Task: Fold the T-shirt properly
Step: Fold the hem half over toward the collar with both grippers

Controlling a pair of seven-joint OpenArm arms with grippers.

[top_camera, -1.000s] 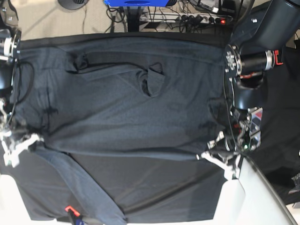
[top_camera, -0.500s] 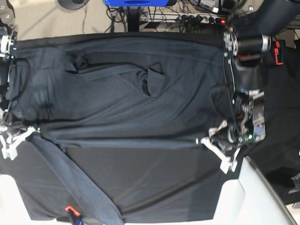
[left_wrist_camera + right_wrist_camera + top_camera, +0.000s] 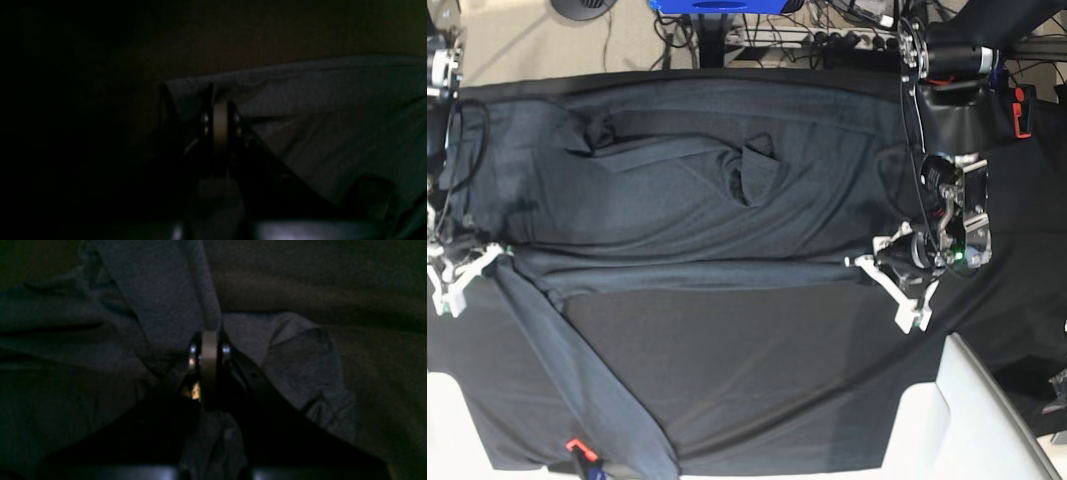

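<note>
T-shirt [image 3: 677, 190]: one, spread across black table cloth [image 3: 747, 370], near edge folded over. Grippers: two, left gripper [image 3: 882, 270] and right gripper [image 3: 472, 268], each clamped on shirt's near edge.

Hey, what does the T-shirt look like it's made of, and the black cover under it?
The T-shirt looks like a soft knit, probably cotton jersey, matte slate grey: the right wrist view shows a fine grainy weave and limp folds. The black table covering looks like a thinner, smoother matte cloth, lying flat with faint shallow creases; its fibre cannot be told.
</note>
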